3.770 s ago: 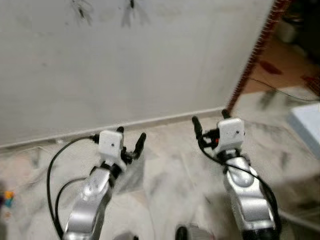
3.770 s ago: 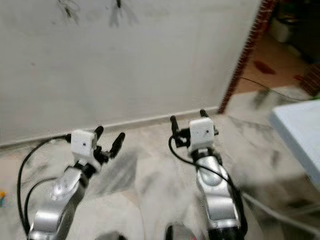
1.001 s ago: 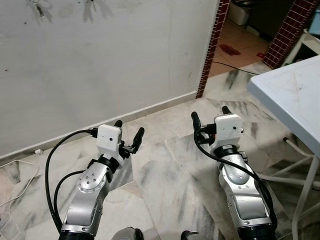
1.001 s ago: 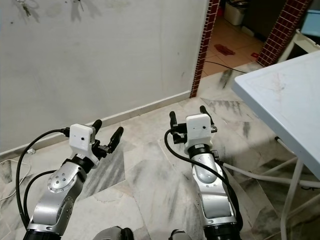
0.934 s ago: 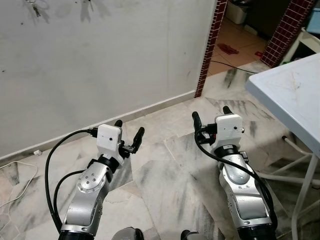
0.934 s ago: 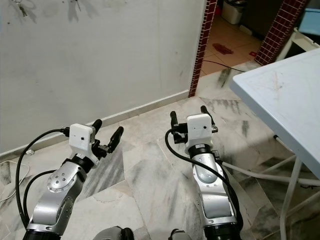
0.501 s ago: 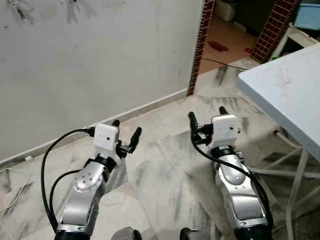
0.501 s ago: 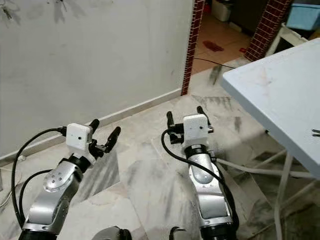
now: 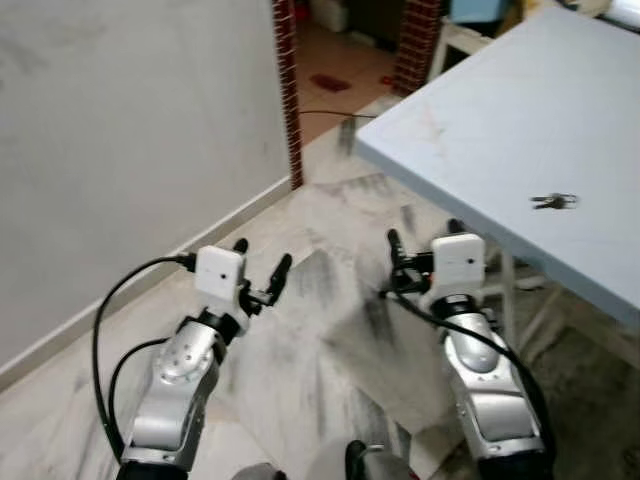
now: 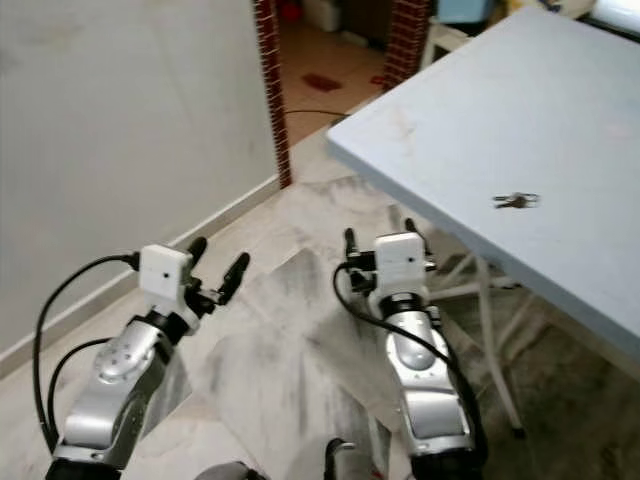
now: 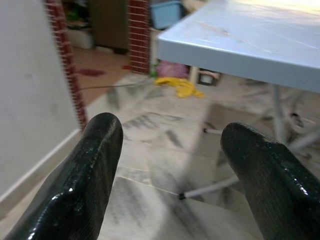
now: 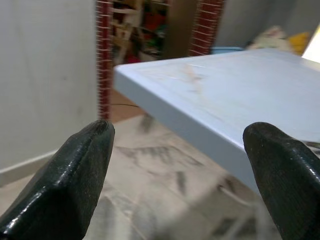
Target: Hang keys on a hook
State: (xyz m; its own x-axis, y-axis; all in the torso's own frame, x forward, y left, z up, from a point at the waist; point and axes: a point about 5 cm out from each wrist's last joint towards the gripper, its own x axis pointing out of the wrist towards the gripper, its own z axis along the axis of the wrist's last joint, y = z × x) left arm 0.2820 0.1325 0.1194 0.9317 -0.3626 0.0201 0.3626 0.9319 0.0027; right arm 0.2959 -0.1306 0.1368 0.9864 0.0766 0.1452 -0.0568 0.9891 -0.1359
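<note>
Task barely begun, judged from the layout: nothing has been picked up and no hook is in sight. The keys (image 9: 553, 201) are seen lying flat on the light blue table (image 9: 470, 110), well apart from both grippers, ahead of the right gripper (image 9: 422, 238), off to its right side. What looks like a small ring with a couple of keys is made out, though the bunch is too small in the head views for its exact make-up to be told.

Both arms are held forward at about table height over the marble floor (image 9: 330, 330). The left gripper (image 9: 260, 258) is spread wide with nothing between its fingers; in the left wrist view the floor and the table edge are seen through the gap. The right gripper is likewise spread and empty, and in the right wrist view the table top is seen between and beyond the fingertips (image 12: 80, 165), roughly level with them.

Left to do, as a judgement: the table must be approached, the keys grasped (probably by the right gripper, being nearer), a hook found, and the ring slipped over it. A plain wall (image 9: 120, 120) is seen beyond the left gripper.
</note>
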